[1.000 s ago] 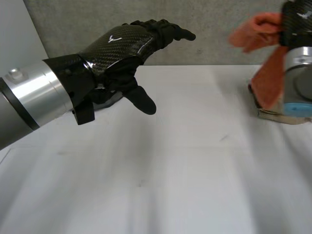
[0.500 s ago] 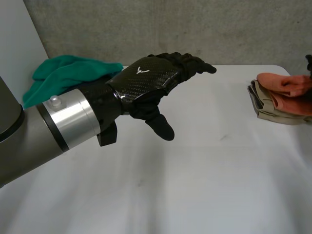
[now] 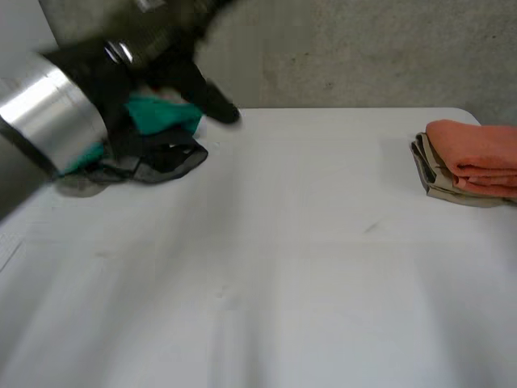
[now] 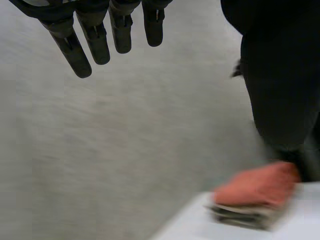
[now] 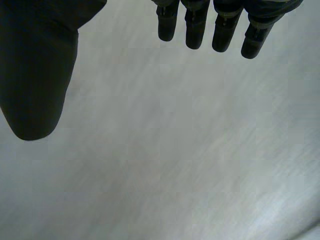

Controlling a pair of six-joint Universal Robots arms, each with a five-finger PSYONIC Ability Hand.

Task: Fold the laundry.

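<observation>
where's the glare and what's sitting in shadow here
Head view: a bright sheen on the left arm's metal cuff; the white table has soft grey shadows across it. Left wrist view: the left hand is a dark shape against the pale backdrop; right wrist view: the right hand likewise.

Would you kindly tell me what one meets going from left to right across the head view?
Left arm's silver cuff → pile of unfolded laundry, teal cloth on top → bare stretch of the white table → folded stack with an orange cloth on top.
</observation>
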